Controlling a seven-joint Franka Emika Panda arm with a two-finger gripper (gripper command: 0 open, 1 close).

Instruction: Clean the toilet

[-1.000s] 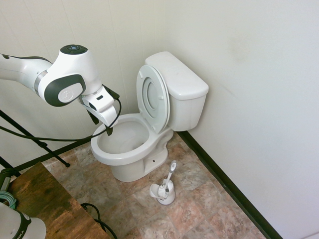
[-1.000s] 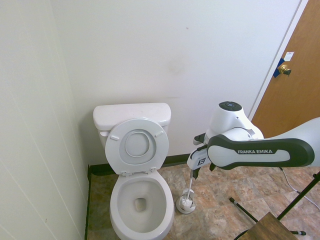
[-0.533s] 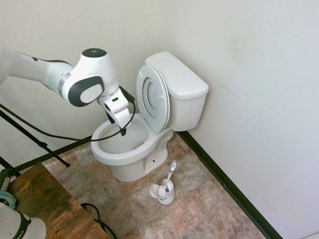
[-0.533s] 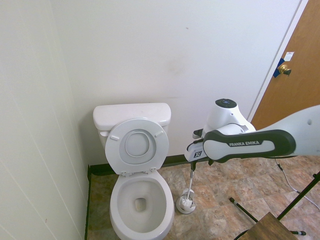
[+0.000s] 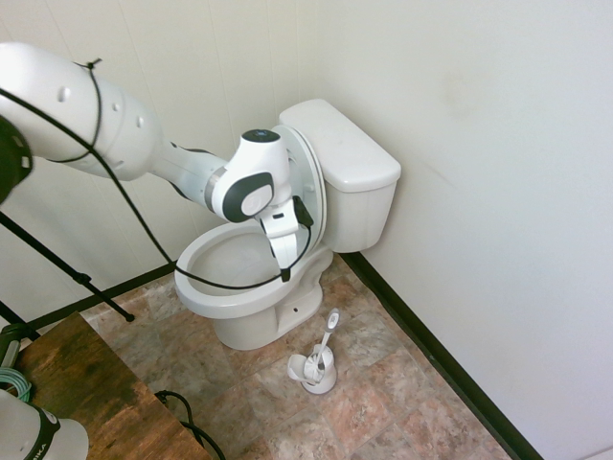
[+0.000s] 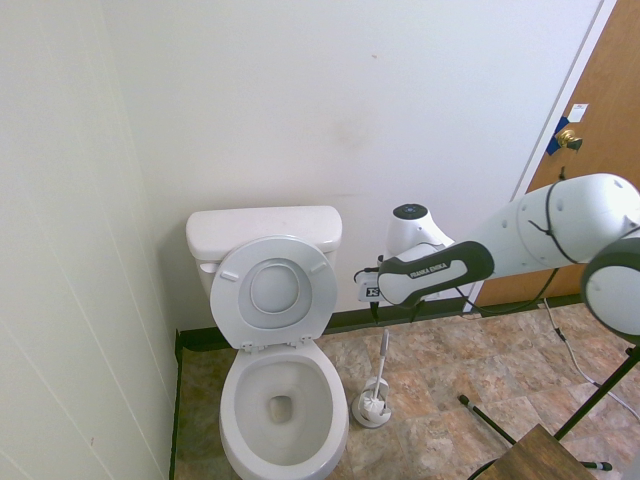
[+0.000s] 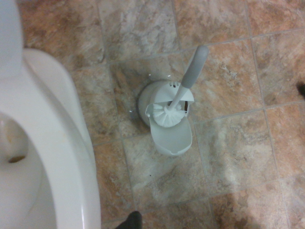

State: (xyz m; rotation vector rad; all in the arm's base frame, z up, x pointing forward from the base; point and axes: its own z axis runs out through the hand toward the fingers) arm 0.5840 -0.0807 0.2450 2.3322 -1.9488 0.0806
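White toilet [image 6: 285, 410], seat raised, beside the open end effector [image 6: 395, 314]

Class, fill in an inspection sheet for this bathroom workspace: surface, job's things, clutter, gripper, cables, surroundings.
Surface: floor in mottled brown and grey tile pattern; wet or dry, cannot tell.
Job's things: toilet, seat raised; brownish mark inside the bowl. Toilet brush leans in its open white holder on the floor beside it.
Clutter: nothing seen.
Gripper: open and empty, gripper above the floor near the brush.
Cables: dark cable hangs along the arm.
Surroundings: pale walls, dark baseboard, wooden door, wooden tabletop.
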